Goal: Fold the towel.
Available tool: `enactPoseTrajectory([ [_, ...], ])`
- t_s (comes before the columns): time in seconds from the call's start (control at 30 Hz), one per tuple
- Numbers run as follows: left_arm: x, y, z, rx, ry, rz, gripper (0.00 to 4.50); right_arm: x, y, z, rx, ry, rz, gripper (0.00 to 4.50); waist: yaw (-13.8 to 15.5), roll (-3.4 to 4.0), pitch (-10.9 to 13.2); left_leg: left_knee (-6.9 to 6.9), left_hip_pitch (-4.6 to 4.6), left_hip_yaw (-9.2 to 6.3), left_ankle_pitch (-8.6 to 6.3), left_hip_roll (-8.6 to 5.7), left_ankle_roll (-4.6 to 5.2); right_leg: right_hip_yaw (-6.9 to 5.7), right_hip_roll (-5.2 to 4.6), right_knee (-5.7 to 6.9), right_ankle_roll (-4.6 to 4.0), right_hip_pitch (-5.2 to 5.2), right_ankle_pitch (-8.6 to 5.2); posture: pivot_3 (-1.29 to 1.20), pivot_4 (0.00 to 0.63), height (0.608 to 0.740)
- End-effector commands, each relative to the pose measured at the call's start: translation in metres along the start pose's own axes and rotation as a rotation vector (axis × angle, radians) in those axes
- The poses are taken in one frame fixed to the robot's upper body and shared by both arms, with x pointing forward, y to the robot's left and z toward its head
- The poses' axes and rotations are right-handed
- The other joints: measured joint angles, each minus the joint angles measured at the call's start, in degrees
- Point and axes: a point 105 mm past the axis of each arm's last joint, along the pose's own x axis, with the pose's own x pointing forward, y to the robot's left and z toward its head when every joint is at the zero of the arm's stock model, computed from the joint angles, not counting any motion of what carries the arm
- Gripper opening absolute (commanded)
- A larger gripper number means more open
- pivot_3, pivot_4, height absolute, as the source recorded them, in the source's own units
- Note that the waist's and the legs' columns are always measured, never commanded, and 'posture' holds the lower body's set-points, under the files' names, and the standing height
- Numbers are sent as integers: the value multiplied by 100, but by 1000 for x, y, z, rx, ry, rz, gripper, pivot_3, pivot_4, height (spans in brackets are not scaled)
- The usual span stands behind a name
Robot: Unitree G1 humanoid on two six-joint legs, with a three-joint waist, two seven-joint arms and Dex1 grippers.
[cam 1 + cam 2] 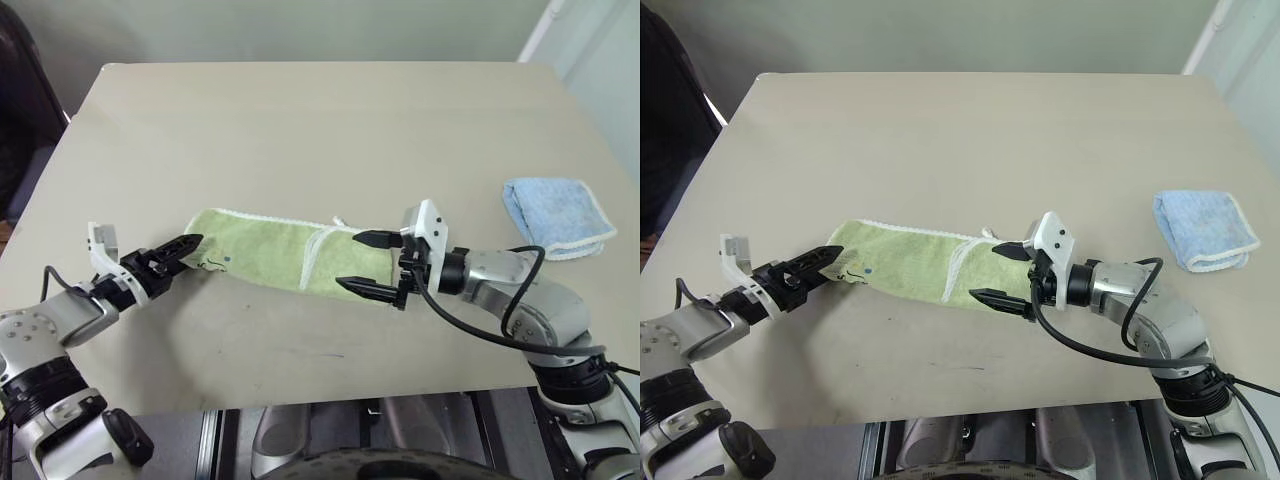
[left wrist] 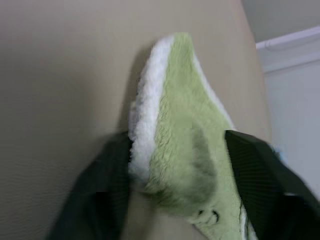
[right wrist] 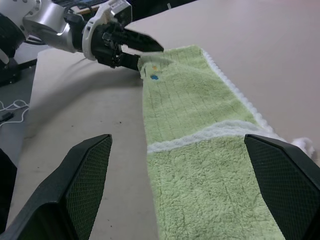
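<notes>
Straddling the left end of the light green terry towel (image 1: 285,252), the left gripper (image 1: 186,249) has a black finger on either side of the cloth's narrow tip; whether it is clamped tight or only closing round it cannot be told, fabric bunched between the fingers (image 2: 100,195) in the left wrist view. Right gripper (image 1: 366,263) spread wide and released, one finger above and one below the towel's right end, gripping nothing. Towel lies as a long narrow strip on the beige tabletop (image 1: 320,130), running left to right between both grippers, slightly slanted, white stitched edging along the far side, a folded flap with a white border overlapping its right part, small dark mark and coloured dots near the left end. Smaller light blue folded towel (image 1: 556,215) sits well apart at the table's right edge
</notes>
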Motion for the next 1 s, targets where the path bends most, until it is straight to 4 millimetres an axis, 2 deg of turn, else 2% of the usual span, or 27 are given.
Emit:
enactPoseTrajectory([
  [0.03, -2, -7, 9, 14, -24, -34, 1487, -2, 0, 14, -41, -34, -10, 4500, -3, -5, 3, 0, 0, 0, -1, 1, -1, 0, 1, 0, 0, -1, 0, 0, 150, 703],
  [0.17, -3, -7, 11, 26, -30, -30, 20, -2, 1, 13, -40, -33, -11, 4500, -3, -12, 7, -1, 0, -1, -2, 1, -4, 0, 3, 0, -6, -2, 0, 0, 150, 703],
  [0.27, -4, -6, 16, 50, -50, -20, 20, -3, 2, 13, -39, -30, -10, 4500, -3, -16, 10, -1, 0, -1, -3, 1, -4, 0, 3, -1, -7, -2, 0, 0, 150, 703],
  [0.33, -3, -15, 19, 83, -48, -50, 20, -5, 2, 14, -42, -31, -8, 4500, -3, -18, 11, -1, 0, -1, -3, 1, -4, 0, 3, -1, -7, -2, 0, 0, 150, 703],
  [0.43, 2, -35, 18, 153, -12, -112, 20, -8, 2, 15, -45, -31, -9, 4500, 0, -29, 17, -1, -1, -2, -3, 1, -3, 0, 3, 0, -7, -2, 0, 0, 150, 703],
  [0.57, 16, -73, 13, 282, 63, -223, 20, -13, 0, 16, -50, -30, -29, 4500, 17, -44, 25, 0, -9, -6, 1, 0, 2, -1, 4, -1, -29, -3, 14, 0, 150, 703],
  [0.67, 26, -100, -1, 374, 137, -315, 20, -17, -1, 17, -54, -28, -55, 4500, 16, -44, 25, 0, -12, -5, -1, -1, 0, 0, 3, -4, -41, -3, 21, 0, 150, 703],
  [0.77, 33, -118, -18, 448, 220, -379, 20, -24, -2, 16, -54, -22, -83, 4500, 8, -44, 25, 0, -11, -2, 7, -1, -25, 0, 3, -7, -41, -3, 19, 0, 150, 703],
  [0.8, 35, -122, -22, 462, 239, -393, 20, -25, -2, 16, -54, -22, -89, 4500, 7, -44, 25, 0, -12, -1, 22, 0, -52, 0, 3, -7, -40, -4, 16, 0, 150, 703],
  [1.0, 44, -137, -50, 536, 376, -477, 20, -37, -2, 17, -54, -22, -156, 4500, 5, -45, 26, -1, -13, 3, 20, 2, -53, 2, 3, -7, -37, -4, 1, 0, 150, 703],
])
